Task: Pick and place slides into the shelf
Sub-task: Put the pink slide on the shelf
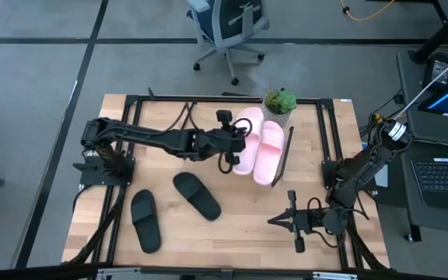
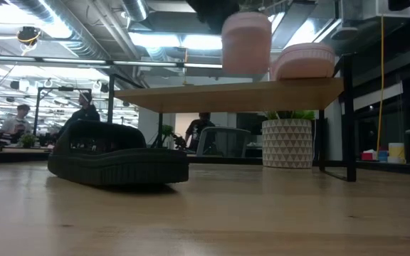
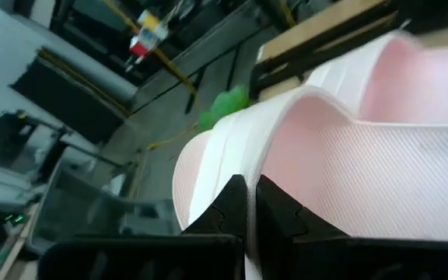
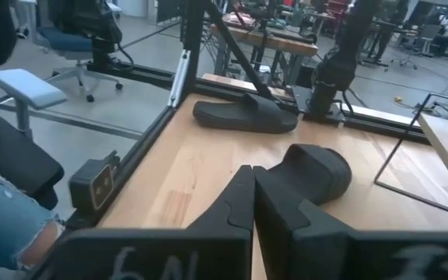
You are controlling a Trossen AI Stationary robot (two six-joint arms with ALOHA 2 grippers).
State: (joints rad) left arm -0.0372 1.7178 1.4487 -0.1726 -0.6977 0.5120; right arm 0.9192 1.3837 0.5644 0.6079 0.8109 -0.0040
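Two pale pink slides are on and just above the shelf [image 2: 226,94], a light board on thin black legs. One pink slide [image 2: 303,60] lies flat on the board. The other [image 1: 247,140] [image 2: 246,43] hangs higher beside it, under my left gripper [image 1: 236,144], which is shut on it. Two black slides [image 1: 197,194] [image 1: 145,220] lie soles down on the table, one of them close in the low view [image 2: 116,153]. My right gripper [image 1: 280,220] waits shut near the table's near right corner, with both black slides [image 4: 243,115] [image 4: 313,175] ahead of it. My left gripper [image 3: 251,204] pinches a thin pale edge [image 3: 249,183] of the pink slide between its two fingers, coming level from the table's left side. The slide hangs over the shelf board next to the other pink slide. Its underside is clear of the board.
A green plant in a patterned white pot [image 1: 278,105] [image 2: 287,142] stands at the table's far edge behind the shelf. Black frame rails [image 1: 333,140] run along the table's sides. An office chair [image 1: 228,23] stands beyond the far edge. People show in the room behind.
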